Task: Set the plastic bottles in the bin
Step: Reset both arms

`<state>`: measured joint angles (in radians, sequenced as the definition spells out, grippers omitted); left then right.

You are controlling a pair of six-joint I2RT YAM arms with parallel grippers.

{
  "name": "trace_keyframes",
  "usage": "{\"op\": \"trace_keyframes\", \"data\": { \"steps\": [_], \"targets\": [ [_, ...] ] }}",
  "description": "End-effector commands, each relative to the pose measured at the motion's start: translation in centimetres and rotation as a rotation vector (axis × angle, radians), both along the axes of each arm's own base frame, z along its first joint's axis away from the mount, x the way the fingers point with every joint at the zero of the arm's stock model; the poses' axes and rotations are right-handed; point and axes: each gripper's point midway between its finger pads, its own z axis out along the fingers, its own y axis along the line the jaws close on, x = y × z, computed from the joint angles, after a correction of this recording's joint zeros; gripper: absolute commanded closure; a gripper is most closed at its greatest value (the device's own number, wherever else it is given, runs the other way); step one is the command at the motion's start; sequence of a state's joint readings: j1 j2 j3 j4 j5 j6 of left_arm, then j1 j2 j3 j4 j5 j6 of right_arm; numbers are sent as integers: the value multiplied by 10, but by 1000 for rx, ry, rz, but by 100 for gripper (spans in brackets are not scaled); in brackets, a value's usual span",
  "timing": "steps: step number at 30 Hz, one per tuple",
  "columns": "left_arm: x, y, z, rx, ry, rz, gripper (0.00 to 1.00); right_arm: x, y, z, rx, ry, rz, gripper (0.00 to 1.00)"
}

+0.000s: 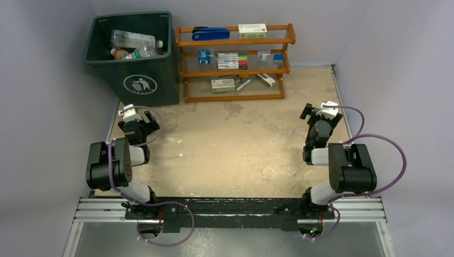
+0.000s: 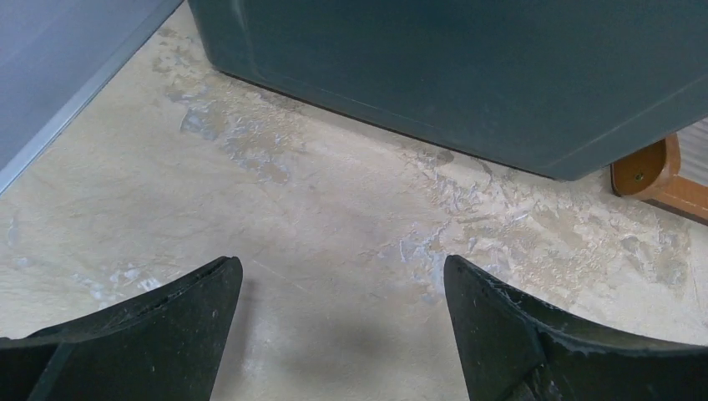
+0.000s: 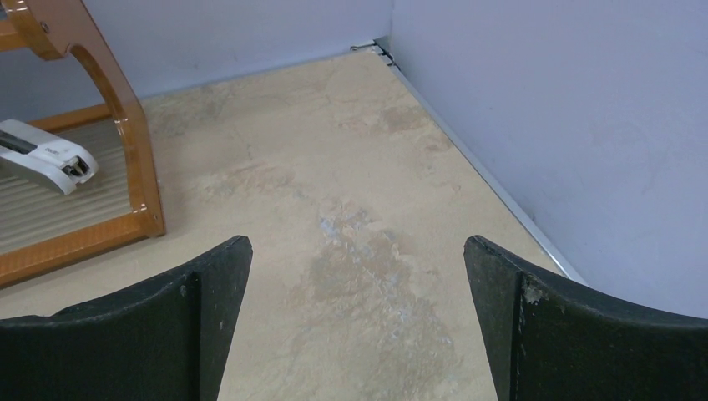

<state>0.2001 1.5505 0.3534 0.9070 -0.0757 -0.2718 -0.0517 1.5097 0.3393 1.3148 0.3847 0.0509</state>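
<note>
The dark green bin (image 1: 136,80) stands at the back left with a white litter logo on its front. Inside it lie plastic bottles (image 1: 134,45), clear ones with white and green labels. My left gripper (image 1: 140,124) sits low over the bare table just in front of the bin, open, nothing between its fingers. In the left wrist view the bin's wall (image 2: 467,75) fills the top and the left gripper (image 2: 342,276) gapes over bare surface. My right gripper (image 1: 316,111) is open near the right wall; in its own view the right gripper (image 3: 357,251) holds nothing.
An orange-brown wooden rack (image 1: 235,61) stands right of the bin, holding markers, small boxes and a blue stapler. Its leg (image 2: 659,175) shows beside the bin, and its frame (image 3: 125,142) at the left of the right wrist view. Walls enclose the table on three sides.
</note>
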Motion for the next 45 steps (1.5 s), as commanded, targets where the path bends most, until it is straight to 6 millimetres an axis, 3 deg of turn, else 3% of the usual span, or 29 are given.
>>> {"op": "trace_keyframes", "data": {
  "steps": [1,5,9,11,13,17,22,24,45],
  "targets": [
    [16,-7,24,-18,-146,-75,9,9,4,23,-52,-81,30,0],
    [19,-10,19,-20,-120,-97,9,12,6,21,-57,-67,48,0],
    [-2,-4,30,31,-185,12,9,10,16,14,-59,-63,105,0],
    [-15,-5,34,69,-221,65,9,0,11,21,-85,-128,63,0],
    [-27,-3,28,68,-248,105,9,3,12,17,-73,-93,65,0],
    [-31,-3,31,68,-284,110,9,2,13,20,-81,-114,66,0],
    [-14,-3,24,112,-201,159,9,2,12,19,-82,-111,64,0],
    [-2,-10,13,152,-98,147,9,2,12,19,-84,-112,65,0],
    [-2,-14,13,186,-92,152,8,2,13,19,-84,-112,68,0]
  ]
}}
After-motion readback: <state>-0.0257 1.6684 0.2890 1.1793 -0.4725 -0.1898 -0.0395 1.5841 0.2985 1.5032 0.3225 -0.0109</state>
